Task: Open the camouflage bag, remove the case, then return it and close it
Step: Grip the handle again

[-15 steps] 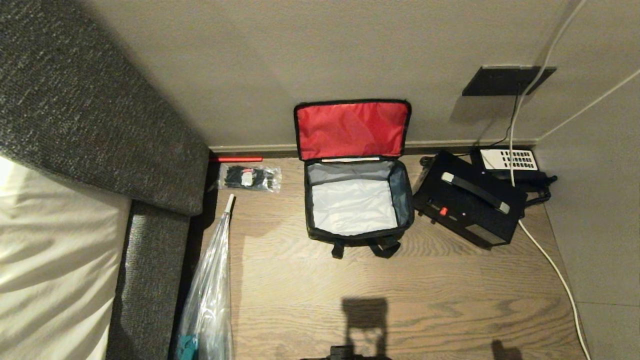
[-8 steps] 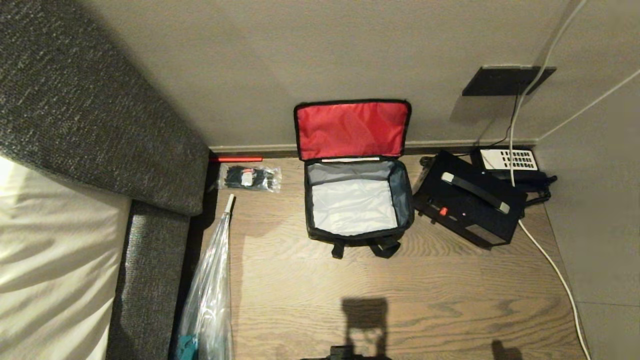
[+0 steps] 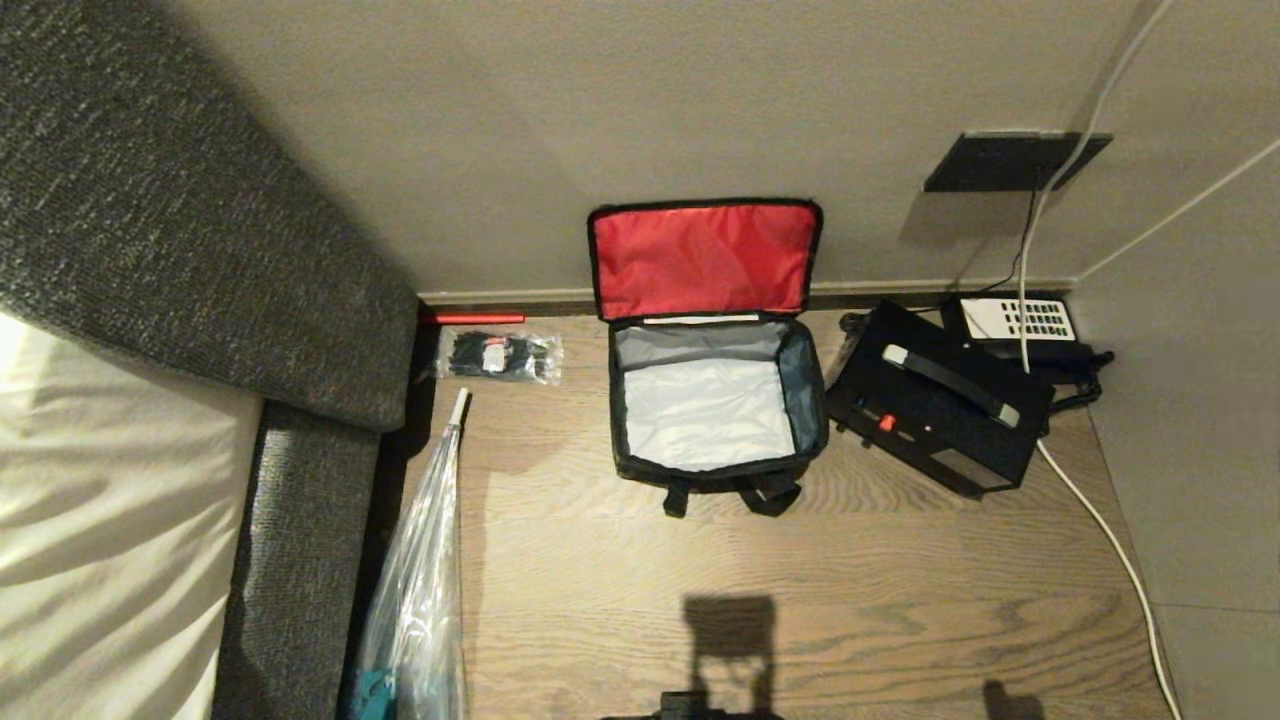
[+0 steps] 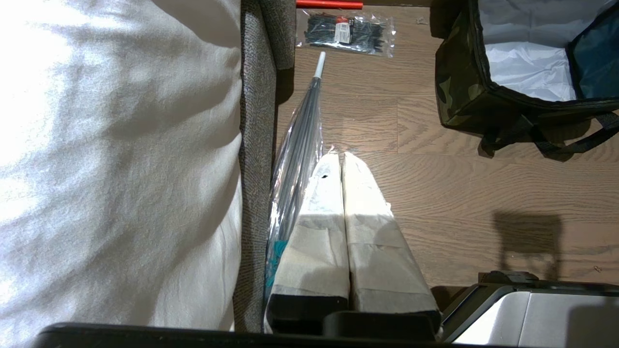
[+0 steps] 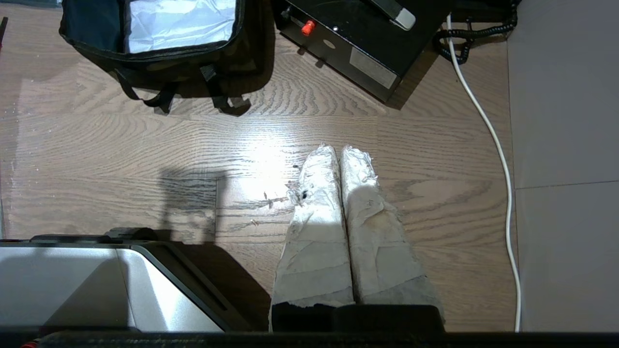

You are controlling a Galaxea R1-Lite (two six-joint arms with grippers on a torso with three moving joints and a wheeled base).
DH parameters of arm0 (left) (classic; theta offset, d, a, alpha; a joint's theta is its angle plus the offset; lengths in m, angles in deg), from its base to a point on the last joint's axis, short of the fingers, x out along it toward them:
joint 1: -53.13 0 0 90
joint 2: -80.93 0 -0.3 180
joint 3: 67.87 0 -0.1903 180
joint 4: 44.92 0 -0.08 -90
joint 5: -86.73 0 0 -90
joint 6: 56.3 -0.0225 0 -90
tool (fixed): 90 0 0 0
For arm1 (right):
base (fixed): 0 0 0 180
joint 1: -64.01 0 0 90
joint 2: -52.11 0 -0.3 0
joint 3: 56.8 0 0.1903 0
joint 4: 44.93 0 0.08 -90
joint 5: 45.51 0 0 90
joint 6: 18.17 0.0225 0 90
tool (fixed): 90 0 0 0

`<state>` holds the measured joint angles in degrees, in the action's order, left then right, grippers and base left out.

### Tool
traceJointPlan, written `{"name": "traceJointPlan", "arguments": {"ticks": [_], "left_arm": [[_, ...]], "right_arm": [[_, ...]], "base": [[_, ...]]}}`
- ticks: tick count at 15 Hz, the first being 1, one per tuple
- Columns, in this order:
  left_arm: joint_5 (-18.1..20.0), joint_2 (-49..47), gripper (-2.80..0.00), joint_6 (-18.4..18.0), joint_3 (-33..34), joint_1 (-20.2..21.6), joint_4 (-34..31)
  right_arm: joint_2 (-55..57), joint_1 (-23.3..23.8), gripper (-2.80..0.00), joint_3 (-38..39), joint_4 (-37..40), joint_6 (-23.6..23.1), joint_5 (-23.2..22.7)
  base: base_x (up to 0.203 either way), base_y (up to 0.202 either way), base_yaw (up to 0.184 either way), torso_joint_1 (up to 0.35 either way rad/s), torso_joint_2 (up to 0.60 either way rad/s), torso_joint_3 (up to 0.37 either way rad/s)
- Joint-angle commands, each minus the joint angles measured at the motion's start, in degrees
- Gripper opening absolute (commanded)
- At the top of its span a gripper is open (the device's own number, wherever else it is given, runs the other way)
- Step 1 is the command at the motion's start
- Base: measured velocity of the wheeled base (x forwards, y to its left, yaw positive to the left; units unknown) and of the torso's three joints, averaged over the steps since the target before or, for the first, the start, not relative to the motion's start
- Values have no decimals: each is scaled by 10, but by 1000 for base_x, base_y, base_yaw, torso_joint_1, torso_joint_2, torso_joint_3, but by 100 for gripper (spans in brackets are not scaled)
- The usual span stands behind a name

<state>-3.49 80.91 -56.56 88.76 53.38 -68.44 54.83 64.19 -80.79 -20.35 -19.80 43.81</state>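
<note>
The camouflage bag (image 3: 716,480) stands open on the wood floor against the wall, its red-lined lid (image 3: 703,258) leaning back and only its grey-white lining showing inside. The case (image 3: 935,410), a black box with a silver-ended handle and a red button, lies on the floor just right of the bag. Neither arm shows in the head view. In the left wrist view my left gripper (image 4: 341,155) hangs shut and empty over the floor, well short of the bag (image 4: 459,96). My right gripper (image 5: 337,149) is likewise shut and empty, short of the case (image 5: 358,38) and the bag (image 5: 164,67).
A grey sofa with a white cushion (image 3: 90,500) fills the left side. A wrapped umbrella (image 3: 420,580) and a packet of black cable ties (image 3: 500,356) lie beside it. A telephone (image 3: 1015,322) and a white cable (image 3: 1100,520) sit at the right, near the wall.
</note>
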Motion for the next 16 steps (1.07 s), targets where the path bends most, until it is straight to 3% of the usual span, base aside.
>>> {"name": "traceJointPlan", "arguments": {"ticks": [1,16], "left_arm": [[0,1,-280,0,1,0,0],[0,1,-280,0,1,0,0]], "right_arm": [[1,0,-280,0,0,0,0],[1,0,-280,0,0,0,0]], "base": [[0,0,0,0,0,0],[0,0,0,0,0,0]]}}
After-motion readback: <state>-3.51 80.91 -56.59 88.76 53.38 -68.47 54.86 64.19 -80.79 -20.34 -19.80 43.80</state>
